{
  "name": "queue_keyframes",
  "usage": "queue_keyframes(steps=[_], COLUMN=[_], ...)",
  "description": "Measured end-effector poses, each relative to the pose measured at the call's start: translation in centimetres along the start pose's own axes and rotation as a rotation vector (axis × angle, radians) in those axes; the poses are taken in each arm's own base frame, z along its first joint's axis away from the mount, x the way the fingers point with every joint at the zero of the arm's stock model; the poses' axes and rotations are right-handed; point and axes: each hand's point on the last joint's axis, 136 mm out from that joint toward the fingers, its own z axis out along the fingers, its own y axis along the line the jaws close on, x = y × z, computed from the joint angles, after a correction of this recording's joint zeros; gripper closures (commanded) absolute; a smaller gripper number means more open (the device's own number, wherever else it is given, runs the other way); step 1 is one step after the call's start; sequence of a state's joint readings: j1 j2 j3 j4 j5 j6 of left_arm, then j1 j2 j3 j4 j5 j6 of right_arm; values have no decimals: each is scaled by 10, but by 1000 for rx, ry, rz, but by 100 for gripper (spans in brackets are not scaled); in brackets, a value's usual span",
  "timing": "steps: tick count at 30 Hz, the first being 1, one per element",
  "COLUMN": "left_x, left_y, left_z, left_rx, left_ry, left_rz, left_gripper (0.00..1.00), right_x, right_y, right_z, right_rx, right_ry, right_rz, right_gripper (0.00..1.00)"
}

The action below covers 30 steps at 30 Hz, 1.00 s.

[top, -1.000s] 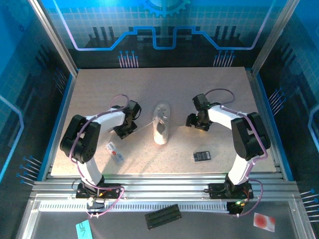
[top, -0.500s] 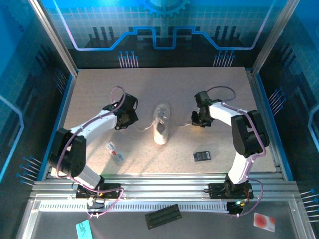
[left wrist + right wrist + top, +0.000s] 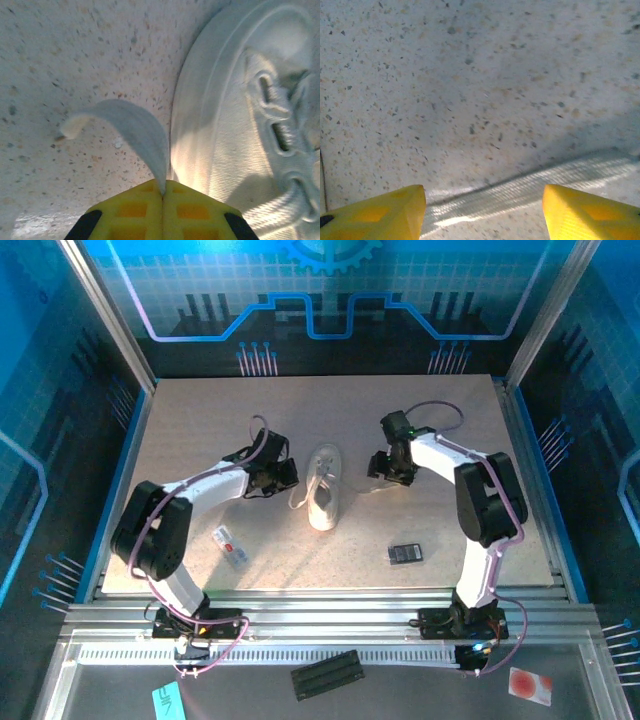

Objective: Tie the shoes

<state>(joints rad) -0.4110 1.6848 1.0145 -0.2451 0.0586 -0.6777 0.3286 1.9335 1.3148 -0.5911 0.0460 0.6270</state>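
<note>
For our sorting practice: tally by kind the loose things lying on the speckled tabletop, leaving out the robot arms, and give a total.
White sneaker: 1
Small black device: 1
White-and-red packet: 1
Total: 3

The table top (image 3: 330, 410) is matt, speckled, stone-like. The shoe (image 3: 225, 150) is pale matt woven cloth, the lace (image 3: 135, 125) flat woven tape. The left gripper (image 3: 162, 194) has matt yellow plastic fingers.
</note>
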Motion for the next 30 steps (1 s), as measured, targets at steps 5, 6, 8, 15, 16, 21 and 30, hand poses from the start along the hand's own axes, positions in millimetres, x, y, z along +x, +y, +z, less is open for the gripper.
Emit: queue_keyframes(steps=[5,6,8,15,16,21,30], left_x=[9,9,12,22,22,27,42], left_y=[-8,-10,-16,-28,-29,-37,-53], left_z=[9,10,12,19,19,21,26], left_rx=[27,34,49,82,84,101,124], left_ry=[36,39,44,61,60,64,82], left_rz=[12,14,24,51,52,66,97], left_gripper=[100,100,100,100,100,100,100], right_x=[2,3,11,25,25,26,19], right_y=[3,2,-3,-16,-17,-18,-8], right_z=[10,9,7,-1,-2,-3,8], right_rx=[66,79,118,216,222,227,201], right_ry=[71,75,95,127,127,133,146], right_rz=[-41,-52,-71,-111,-112,-111,-129], right_gripper=[36,35,34,31,30,31,84])
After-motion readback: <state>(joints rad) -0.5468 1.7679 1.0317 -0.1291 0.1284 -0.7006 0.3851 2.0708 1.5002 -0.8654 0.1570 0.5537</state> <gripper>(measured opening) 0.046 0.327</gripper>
